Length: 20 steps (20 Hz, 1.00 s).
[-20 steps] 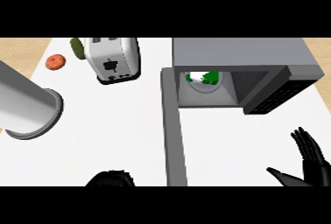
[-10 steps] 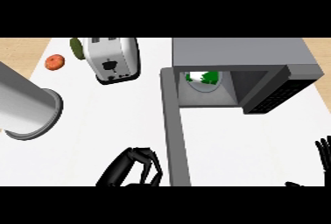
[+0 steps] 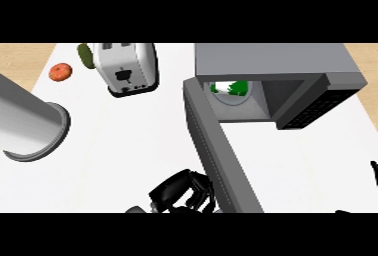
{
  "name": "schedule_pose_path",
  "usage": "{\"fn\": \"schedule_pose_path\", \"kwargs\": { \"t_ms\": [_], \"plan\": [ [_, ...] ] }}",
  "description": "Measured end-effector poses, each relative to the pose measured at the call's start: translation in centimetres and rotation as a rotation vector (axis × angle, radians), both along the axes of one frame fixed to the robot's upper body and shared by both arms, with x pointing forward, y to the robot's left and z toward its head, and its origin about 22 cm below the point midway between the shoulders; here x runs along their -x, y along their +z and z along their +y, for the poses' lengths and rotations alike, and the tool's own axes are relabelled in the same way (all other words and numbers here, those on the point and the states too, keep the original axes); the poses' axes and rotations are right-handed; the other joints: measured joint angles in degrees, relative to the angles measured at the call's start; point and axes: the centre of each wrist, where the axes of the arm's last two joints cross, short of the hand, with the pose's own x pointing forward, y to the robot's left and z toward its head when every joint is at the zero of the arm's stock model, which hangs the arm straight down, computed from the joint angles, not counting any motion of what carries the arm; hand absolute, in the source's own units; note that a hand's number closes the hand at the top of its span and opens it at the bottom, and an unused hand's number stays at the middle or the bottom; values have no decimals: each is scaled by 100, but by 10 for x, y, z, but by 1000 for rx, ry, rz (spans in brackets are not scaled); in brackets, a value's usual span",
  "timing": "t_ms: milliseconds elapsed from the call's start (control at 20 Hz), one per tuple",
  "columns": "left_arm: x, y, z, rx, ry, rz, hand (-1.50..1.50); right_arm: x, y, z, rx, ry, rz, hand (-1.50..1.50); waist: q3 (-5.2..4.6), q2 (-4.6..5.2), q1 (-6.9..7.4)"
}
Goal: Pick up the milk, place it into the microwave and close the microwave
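Left hand (image 3: 181, 192) curled — right hand (image 3: 374, 172) barely showing.

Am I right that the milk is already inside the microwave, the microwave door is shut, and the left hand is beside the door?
Not quite: the head view shows the microwave door standing open, swung out toward the robot. The rest holds: the milk sits inside the microwave, and the left hand is beside the door.

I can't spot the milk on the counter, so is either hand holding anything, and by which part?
Nothing visibly held. The left hand, fingers curled, sits beside the microwave door. A white and green item sits inside the microwave. Only fingertips of the right hand show.
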Motion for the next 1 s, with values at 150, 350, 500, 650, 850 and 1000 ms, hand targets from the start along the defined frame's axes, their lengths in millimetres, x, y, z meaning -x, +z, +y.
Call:
{"fn": "schedule_pose_path", "kwargs": {
  "t_ms": [150, 350, 500, 650, 850, 1000],
  "plan": [
    [2, -10, -17, -16, -34, -22, 150, 1, 4, -1, 2, 27, -10, -150, -5, 9, -60],
    [5, -13, -35, 8, -32, -58, 150, -17, 15, 2, 0, 79, -47, -150, -8, 27, -132],
    [8, -15, -42, 24, 1, -74, 150, -23, 20, 7, -4, 116, -63, -150, -11, 42, -205],
    [9, -10, -52, 51, 19, -78, -150, -32, 30, 12, -6, 157, -88, -150, -19, 52, -328],
    [1, 3, -66, 81, 52, -99, 150, -40, 41, 15, -12, 197, -109, -150, -25, 74, -511],
    [-6, 13, -74, 90, 77, -121, 150, -48, 49, 19, -16, 233, -124, -150, -27, 91, -646]
  ]
}}
